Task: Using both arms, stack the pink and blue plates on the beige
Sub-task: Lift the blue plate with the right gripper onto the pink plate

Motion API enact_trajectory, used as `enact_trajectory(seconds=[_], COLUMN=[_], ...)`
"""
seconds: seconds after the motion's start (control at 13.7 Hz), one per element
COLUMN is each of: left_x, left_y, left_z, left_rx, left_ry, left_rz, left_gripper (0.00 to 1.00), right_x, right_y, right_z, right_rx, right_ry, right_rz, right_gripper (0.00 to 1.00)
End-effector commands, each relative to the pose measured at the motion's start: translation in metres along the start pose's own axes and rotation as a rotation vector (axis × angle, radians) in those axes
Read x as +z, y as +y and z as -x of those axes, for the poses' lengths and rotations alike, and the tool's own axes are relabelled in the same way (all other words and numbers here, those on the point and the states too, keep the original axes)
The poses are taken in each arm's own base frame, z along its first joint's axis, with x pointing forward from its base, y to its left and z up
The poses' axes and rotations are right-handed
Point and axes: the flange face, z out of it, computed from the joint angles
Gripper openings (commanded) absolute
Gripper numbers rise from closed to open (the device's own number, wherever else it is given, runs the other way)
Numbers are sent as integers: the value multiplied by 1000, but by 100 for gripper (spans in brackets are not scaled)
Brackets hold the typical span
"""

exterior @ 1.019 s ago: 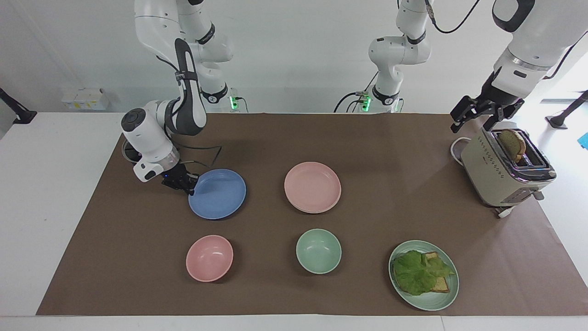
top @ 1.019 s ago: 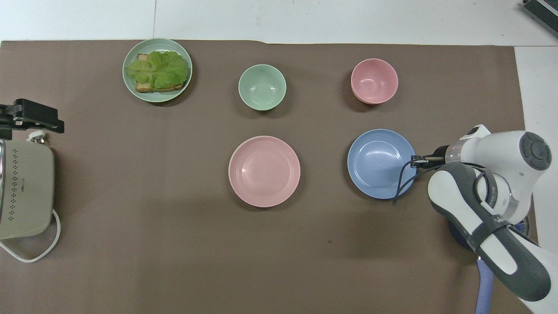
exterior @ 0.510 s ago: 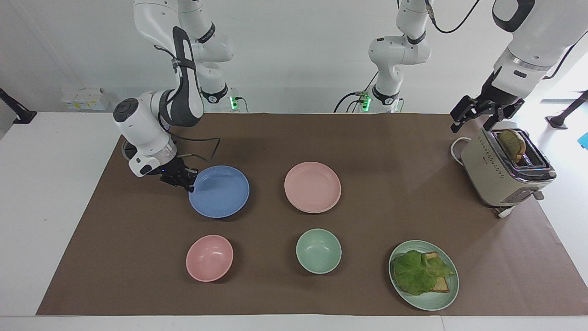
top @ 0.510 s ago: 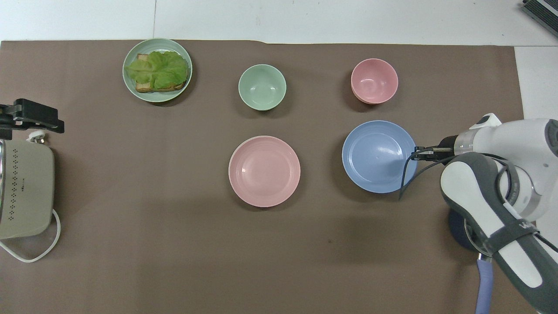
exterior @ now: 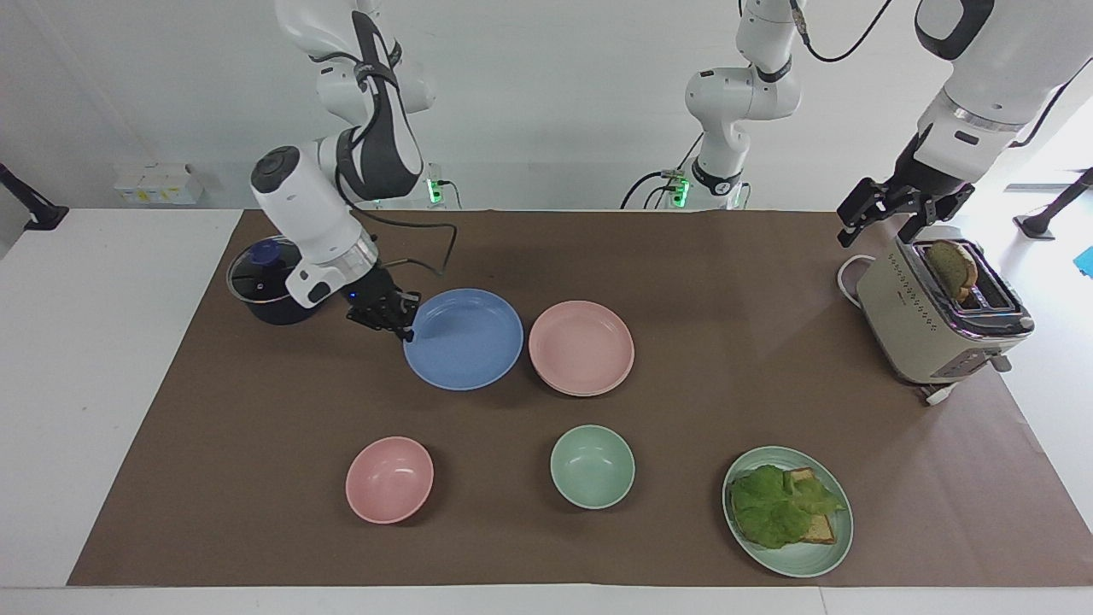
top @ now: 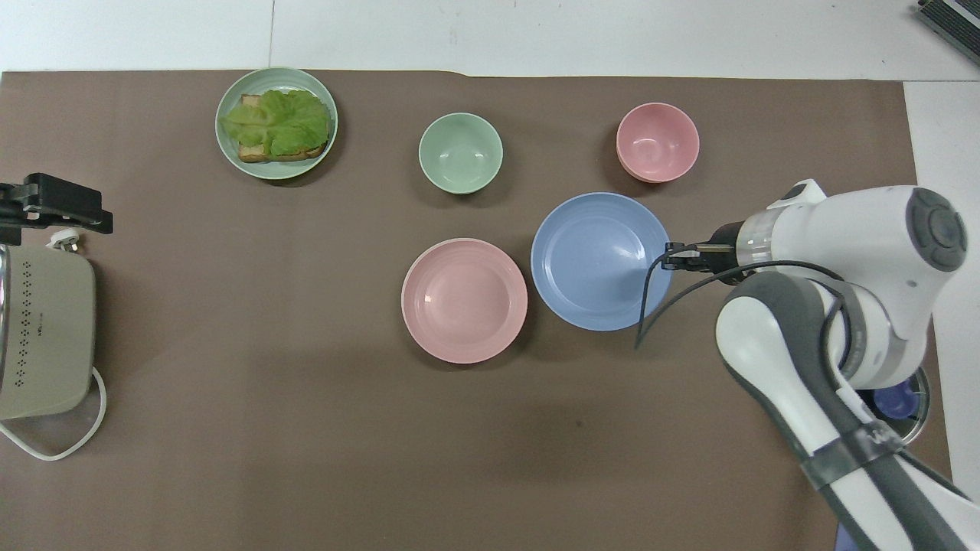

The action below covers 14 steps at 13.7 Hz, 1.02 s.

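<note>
The blue plate (exterior: 465,337) (top: 601,260) hangs well above the brown mat, held level. My right gripper (exterior: 401,329) (top: 672,256) is shut on its rim at the right arm's end. Its other edge is almost over the pink plate (exterior: 581,346) (top: 464,300), which lies mid-table. In the facing view a thin second rim shows under the pink plate's edge; the beige plate is otherwise hidden. My left gripper (exterior: 888,213) (top: 53,203) waits open and empty over the toaster (exterior: 922,333).
A dark pot with a glass lid (exterior: 265,282) stands at the right arm's end. Farther from the robots are a pink bowl (exterior: 389,478), a green bowl (exterior: 593,466) and a green plate (exterior: 798,559) with lettuce and toast. A bread slice sits in the toaster.
My right gripper has lifted the blue plate and carried it toward the pink plate. The pot has come into view. The left arm has not moved.
</note>
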Motion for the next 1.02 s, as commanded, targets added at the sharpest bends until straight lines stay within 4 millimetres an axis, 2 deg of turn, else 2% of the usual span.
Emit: enact_trajectory(seconds=[0.0,0.22,0.51,0.95], left_x=[-1,-1,-1,-1], left_y=[-3,-3,-3,-3], left_z=[4,4,4,4], left_rx=[0,0,0,0], left_ry=[-7,-7,-7,-7], left_rz=[-21,-21,-21,-21], left_gripper=[100,100,100,100], right_x=[19,48,85,109], right_y=[-43,-97,-138,-153], right_z=[1,23,47,59], right_rx=[38,45,-12,-8], right_ry=[3,-19,-15,-31], right_rz=[-6,26,93,103], right_gripper=[0,0,0,0])
